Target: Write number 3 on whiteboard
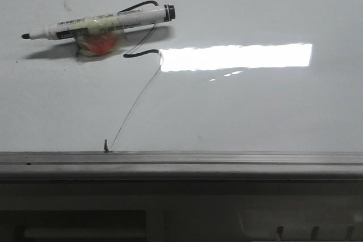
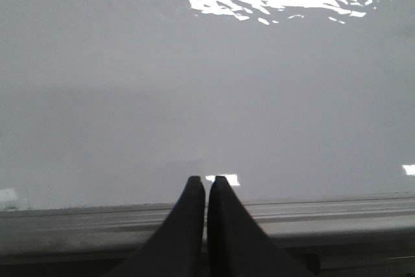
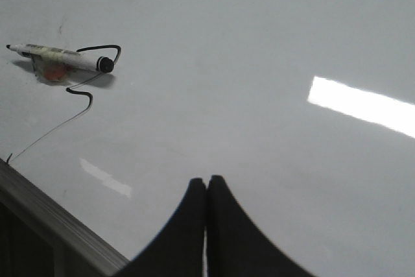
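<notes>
**Marker down, both my grippers pressed together**

Nearest the front camera runs the grey metal rail (image 1: 181,162) along the whiteboard's (image 1: 255,106) near edge. The board is glossy white-grey, with a bright rectangular glare. My left gripper (image 2: 207,189) hangs over the rail, fingers together and holding nothing; my right gripper (image 3: 207,192) is the same, over bare board. The number 3 (image 1: 144,55) sits on the board's left side, its faint tail reaching the rail. The white marker pen (image 1: 99,24) lies across its hump, orange tape beneath; its label print is unreadable.

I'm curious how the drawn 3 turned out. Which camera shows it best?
The front view: the number 3 is close, hump to tail, partly behind the marker pen. The right wrist view shows it small and far; the left wrist view shows only bare whiteboard.
</notes>
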`<state>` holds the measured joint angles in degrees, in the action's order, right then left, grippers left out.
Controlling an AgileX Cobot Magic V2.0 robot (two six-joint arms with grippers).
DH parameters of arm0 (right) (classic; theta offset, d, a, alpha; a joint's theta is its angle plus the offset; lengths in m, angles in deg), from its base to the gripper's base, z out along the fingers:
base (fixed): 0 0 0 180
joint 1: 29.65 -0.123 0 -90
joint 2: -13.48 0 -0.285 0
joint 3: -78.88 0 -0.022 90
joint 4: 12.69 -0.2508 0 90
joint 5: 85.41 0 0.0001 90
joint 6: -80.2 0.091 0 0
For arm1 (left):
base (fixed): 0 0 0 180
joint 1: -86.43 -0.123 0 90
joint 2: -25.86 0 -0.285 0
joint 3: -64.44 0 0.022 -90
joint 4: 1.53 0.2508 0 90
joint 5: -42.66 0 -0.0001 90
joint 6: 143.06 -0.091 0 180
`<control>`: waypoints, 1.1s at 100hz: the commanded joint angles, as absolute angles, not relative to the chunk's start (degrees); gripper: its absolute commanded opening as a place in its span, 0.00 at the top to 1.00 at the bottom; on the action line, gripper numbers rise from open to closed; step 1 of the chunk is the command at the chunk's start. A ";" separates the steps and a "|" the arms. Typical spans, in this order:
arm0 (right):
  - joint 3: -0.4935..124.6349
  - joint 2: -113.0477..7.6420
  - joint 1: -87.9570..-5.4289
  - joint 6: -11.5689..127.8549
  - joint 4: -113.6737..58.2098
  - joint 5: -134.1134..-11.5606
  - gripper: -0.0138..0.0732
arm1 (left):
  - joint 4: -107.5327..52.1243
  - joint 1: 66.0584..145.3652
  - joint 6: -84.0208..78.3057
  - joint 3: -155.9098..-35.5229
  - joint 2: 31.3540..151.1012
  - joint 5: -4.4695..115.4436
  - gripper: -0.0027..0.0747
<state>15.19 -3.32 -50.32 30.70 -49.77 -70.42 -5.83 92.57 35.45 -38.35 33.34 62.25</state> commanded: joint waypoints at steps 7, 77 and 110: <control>16.71 -3.72 -50.13 30.55 -50.57 -74.52 0.91 | -6.84 92.49 35.94 -37.63 32.06 59.74 0.99; -0.27 -1.40 -40.68 80.57 -6.90 -86.43 0.91 | -6.84 92.49 35.94 -37.63 32.06 59.74 0.99; -0.47 7.31 -39.59 80.57 -5.67 -67.38 0.91 | -6.84 92.49 35.94 -37.63 32.06 59.74 0.99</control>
